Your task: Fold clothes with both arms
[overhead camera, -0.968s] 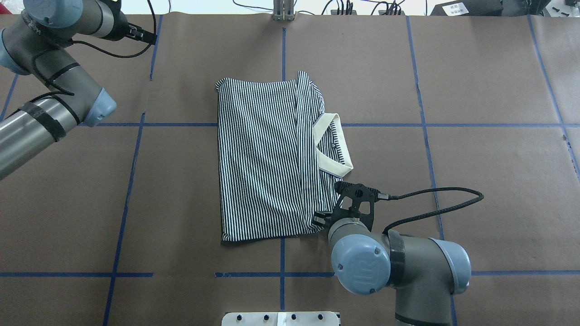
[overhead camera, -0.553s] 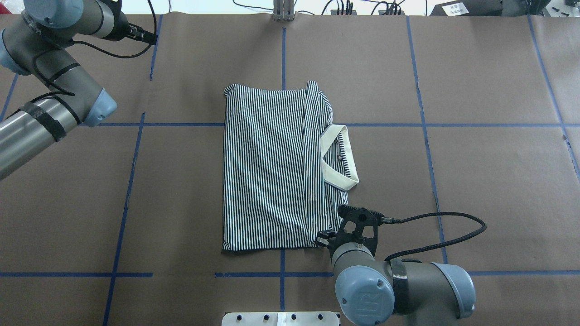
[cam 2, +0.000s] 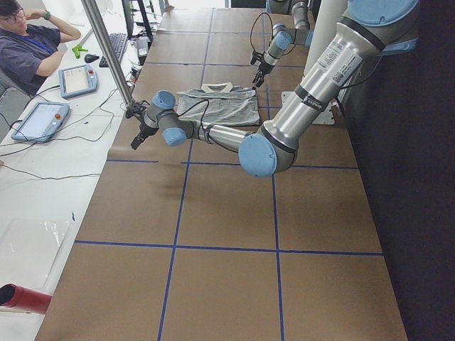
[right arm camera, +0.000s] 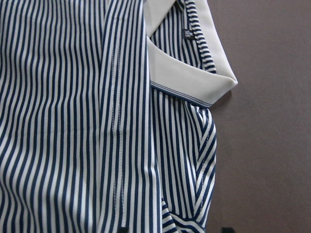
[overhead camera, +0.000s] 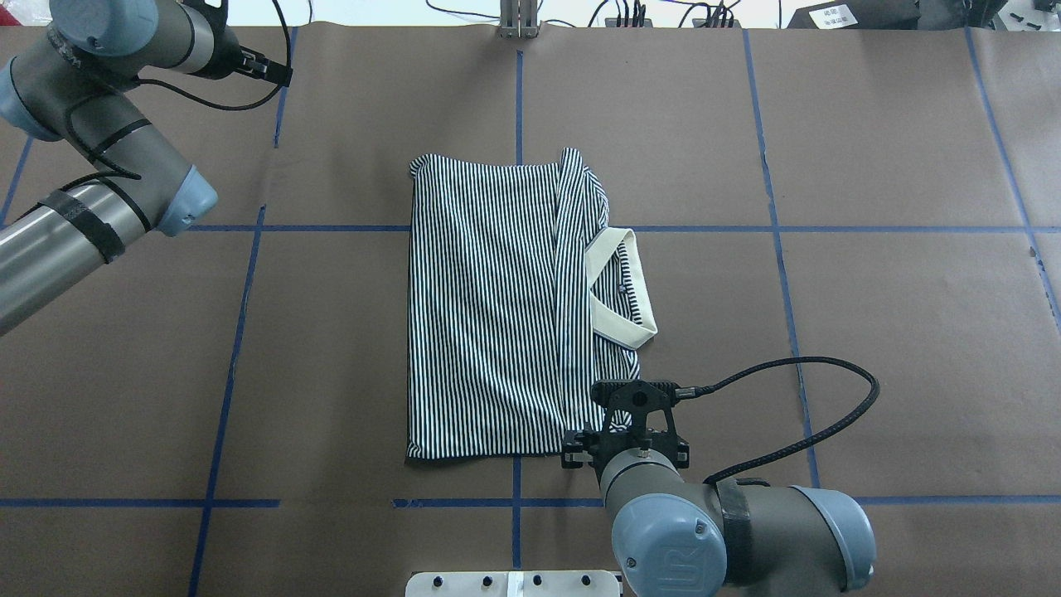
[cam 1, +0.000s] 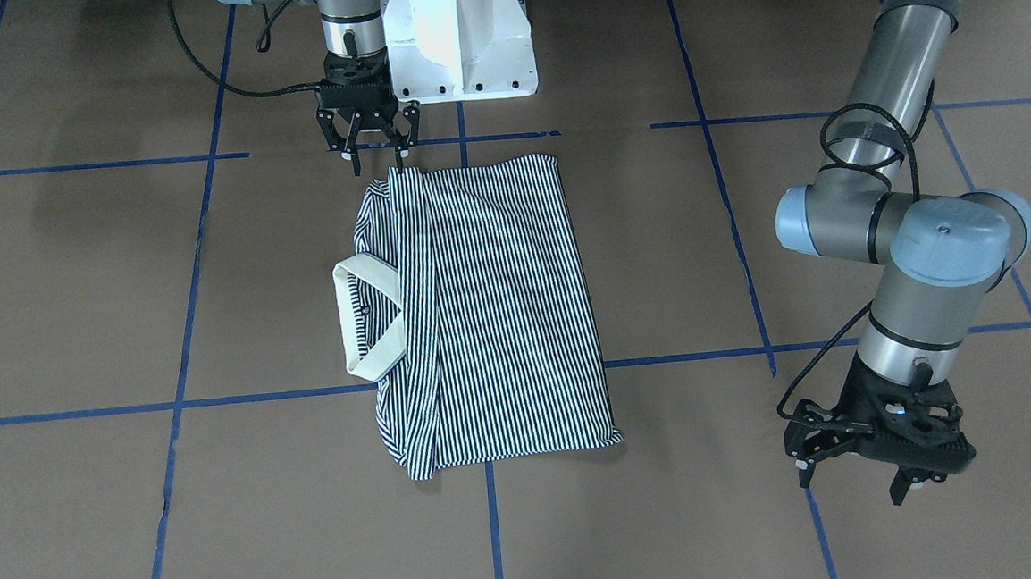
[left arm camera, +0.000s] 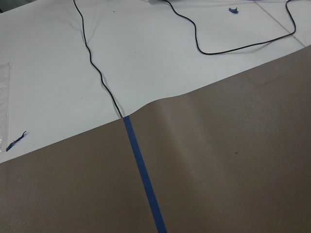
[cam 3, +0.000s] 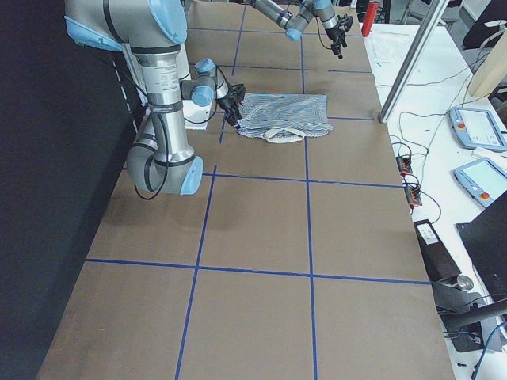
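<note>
Hovering right claw (cam 1: pixel 372 158): spread at base-side corner of polo shirt (cam 1: pixel 490 309); plain in front-facing view, visible overhead.
Left claw (cam 1: pixel 851 482): spread, well apart from polo shirt, over bare tabletop (overhead camera: pixel 870 332).
Polo shirt: folded flat mid-tabletop; cream collar (right arm camera: pixel 184 77) close in right wrist view.

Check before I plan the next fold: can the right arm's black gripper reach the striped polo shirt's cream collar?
Probably yes: the open right gripper hangs at the striped shirt's corner, and the cream collar lies uncovered just beyond.
</note>
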